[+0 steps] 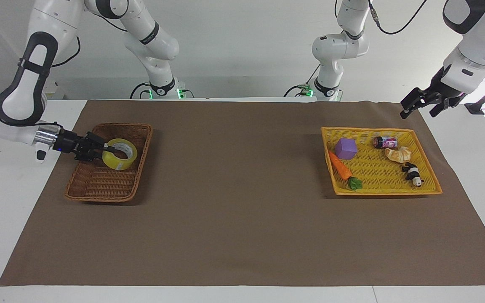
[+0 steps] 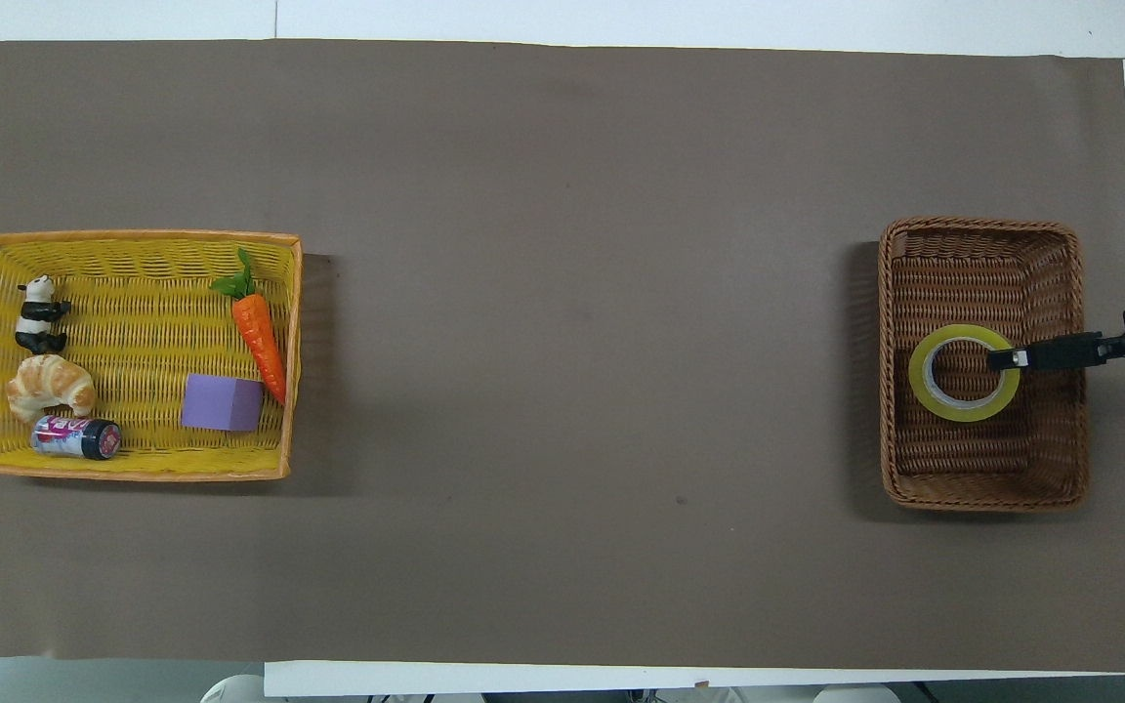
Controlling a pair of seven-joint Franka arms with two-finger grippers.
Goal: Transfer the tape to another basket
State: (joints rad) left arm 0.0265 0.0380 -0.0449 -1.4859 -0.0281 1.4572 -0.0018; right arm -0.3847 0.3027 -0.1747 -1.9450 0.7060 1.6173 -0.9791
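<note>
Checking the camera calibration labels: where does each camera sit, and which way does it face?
Facing view: high across the table, looking at both arm bases; whole arms show, right pincer on the tape in the wicker basket, left pincer raised by the yellow basket.
Overhead view: above the robots' end, looking steeply down; only the pincers' tips show.
Shared: both baskets, the tape, half a turn apart.

One high camera is facing the robots across the table [image 1: 242, 252]; another is looking steeply down; both are sharing the brown mat [image 2: 562, 146].
</note>
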